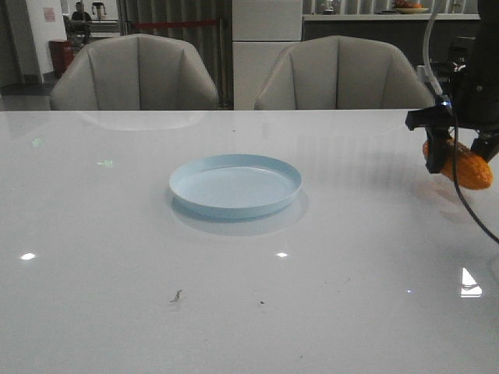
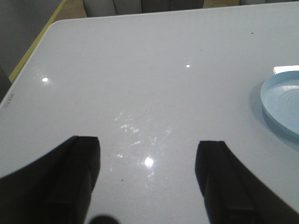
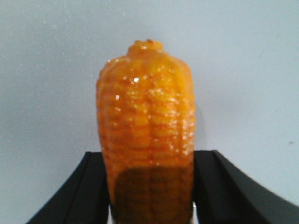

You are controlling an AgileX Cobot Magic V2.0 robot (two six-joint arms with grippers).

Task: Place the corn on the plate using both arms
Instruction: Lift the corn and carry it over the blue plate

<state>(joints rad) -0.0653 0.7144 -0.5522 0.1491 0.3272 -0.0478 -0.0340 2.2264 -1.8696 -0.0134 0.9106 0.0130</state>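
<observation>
Plate (image 2: 283, 108) seemingly half cropped

A pale blue plate (image 1: 235, 185), round and shallow with a low raised rim, sits empty near the middle of the tabletop (image 1: 156, 296). Well off to its right, the corn (image 1: 466, 166), an orange cob ribbed with glossy, bumpy kernels, is clamped between the black fingers of my right pincer (image 1: 460, 154), its rounded end jutting out past them, tilted down toward the tabletop.
</observation>
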